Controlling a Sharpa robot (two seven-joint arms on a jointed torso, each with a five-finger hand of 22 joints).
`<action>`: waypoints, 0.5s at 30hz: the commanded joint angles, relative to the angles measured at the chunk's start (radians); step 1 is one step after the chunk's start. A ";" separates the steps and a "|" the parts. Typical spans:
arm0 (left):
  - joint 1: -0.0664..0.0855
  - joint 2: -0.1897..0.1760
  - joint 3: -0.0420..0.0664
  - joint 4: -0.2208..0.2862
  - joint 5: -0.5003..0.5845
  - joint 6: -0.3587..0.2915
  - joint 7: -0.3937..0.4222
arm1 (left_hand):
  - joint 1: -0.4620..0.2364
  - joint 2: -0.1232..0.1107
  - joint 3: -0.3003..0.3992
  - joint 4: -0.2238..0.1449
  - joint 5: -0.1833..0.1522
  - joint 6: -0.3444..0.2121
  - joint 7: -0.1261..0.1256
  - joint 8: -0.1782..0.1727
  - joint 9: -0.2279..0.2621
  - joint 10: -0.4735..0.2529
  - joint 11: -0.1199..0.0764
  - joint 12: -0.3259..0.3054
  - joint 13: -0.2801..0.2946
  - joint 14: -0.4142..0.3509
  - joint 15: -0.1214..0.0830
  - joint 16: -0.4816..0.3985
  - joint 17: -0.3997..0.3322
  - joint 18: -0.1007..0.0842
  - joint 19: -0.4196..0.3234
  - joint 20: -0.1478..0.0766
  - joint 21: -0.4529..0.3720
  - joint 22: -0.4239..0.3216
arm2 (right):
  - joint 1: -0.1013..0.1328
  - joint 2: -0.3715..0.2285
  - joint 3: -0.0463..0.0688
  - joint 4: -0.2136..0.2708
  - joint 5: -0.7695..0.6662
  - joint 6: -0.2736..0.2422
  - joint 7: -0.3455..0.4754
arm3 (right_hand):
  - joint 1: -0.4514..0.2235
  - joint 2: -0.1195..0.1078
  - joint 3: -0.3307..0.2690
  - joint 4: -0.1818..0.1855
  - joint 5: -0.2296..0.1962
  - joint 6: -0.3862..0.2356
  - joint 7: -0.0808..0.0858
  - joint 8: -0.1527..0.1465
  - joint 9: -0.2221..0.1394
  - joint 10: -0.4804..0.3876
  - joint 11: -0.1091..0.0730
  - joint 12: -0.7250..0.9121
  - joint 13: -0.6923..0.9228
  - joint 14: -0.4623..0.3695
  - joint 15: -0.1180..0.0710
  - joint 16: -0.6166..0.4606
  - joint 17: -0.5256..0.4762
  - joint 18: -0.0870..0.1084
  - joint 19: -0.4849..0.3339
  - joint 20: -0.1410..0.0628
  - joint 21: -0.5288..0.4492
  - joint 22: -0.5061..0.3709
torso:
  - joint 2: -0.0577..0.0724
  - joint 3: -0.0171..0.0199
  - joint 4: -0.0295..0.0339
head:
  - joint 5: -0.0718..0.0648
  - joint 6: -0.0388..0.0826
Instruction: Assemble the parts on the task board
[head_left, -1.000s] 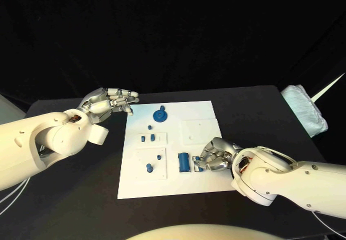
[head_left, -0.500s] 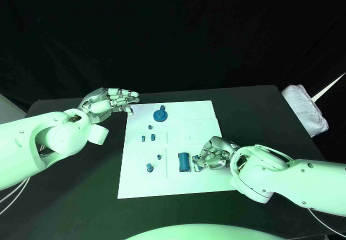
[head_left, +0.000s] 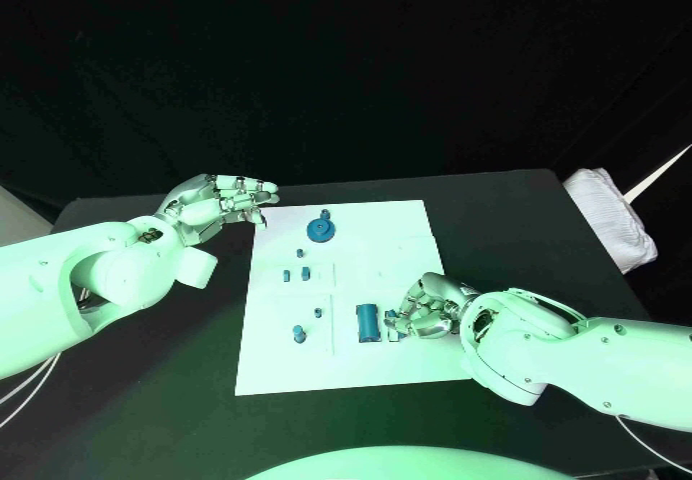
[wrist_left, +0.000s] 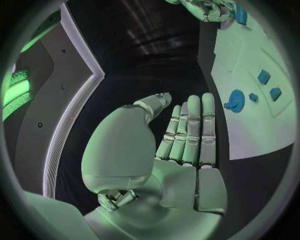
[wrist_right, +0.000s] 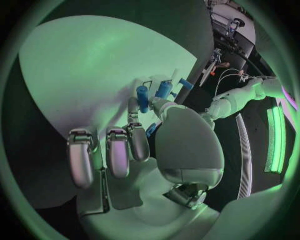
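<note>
A black counter (head_left: 159, 400) carries the white board (head_left: 389, 275) at its middle, under green light, with black drapes behind it. At about three o'clock of the board, at the counter's far right edge, lies a pale folded cloth (head_left: 613, 230).

The left hand (head_left: 219, 205) is held above the counter at the board's ten o'clock corner, just beside the edge. In its wrist view the fingers (wrist_left: 190, 132) lie straight and side by side, released and grasping nothing.

The right hand (head_left: 428, 308) sits on the board at about five o'clock of its middle, fingers (wrist_right: 119, 150) curled down. Its fingertips are at a small blue part (head_left: 389, 336), and the right wrist view shows a bit of blue between thumb and finger, but whether it is truly pinched I cannot tell.

Just beside that, at nine o'clock of the hand, stands a blue block (head_left: 368, 322). A round blue gear (head_left: 322, 232) lies near the board's twelve o'clock end. Two small blue pegs (head_left: 296, 273) sit left of centre, and another small piece (head_left: 299, 333) lies at seven o'clock.
</note>
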 joint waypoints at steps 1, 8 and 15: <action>0.001 0.001 0.001 0.002 0.007 0.014 0.004 | -0.005 0.008 0.001 0.006 0.004 0.004 0.001 0.002 -0.002 -0.008 0.003 0.005 -0.001 -0.006 0.001 -0.005 -0.001 0.014 0.009 0.001 -0.005 -0.001 | -0.001 0.000 -0.001 0.003 -0.010 0.032 0.000 | -0.007 0.000 -0.006 -0.002 -0.004 0.003 -0.001 -0.003 0.001 0.044 -0.001 0.002 0.168 0.098 -0.001 0.005 0.239 -0.007 0.105 -0.002 0.004 0.263 | 0.000 0.0002 -0.0011 | -0.001 -0.002; 0.001 0.002 0.001 0.002 0.008 0.013 0.003 | -0.005 0.007 0.001 0.007 0.004 0.003 0.001 0.002 -0.002 -0.008 0.003 0.005 -0.001 -0.006 0.001 -0.004 -0.001 0.014 0.009 0.001 -0.006 -0.001 | -0.001 0.001 -0.001 0.007 -0.010 0.028 0.001 | -0.012 0.002 -0.008 -0.001 -0.009 0.004 -0.001 -0.003 0.001 0.044 -0.001 0.001 0.168 0.099 -0.001 0.006 0.239 -0.007 0.105 -0.002 0.004 0.263 | 0.000 0.0005 -0.0003 | -0.001 -0.001; 0.001 0.001 0.001 0.000 0.008 0.012 0.001 | -0.006 0.007 0.001 0.007 0.004 0.002 0.001 0.001 -0.002 -0.008 0.003 0.005 -0.001 -0.006 0.001 -0.004 -0.002 0.014 0.009 0.001 -0.006 -0.002 | -0.002 -0.001 -0.001 0.013 -0.014 0.017 0.004 | -0.041 0.006 -0.022 0.002 -0.021 0.006 0.000 -0.003 0.000 0.045 0.000 0.003 0.170 0.099 0.000 0.007 0.241 -0.007 0.105 -0.001 0.004 0.263 | 0.000 0.0006 0.0003 | 0.000 -0.002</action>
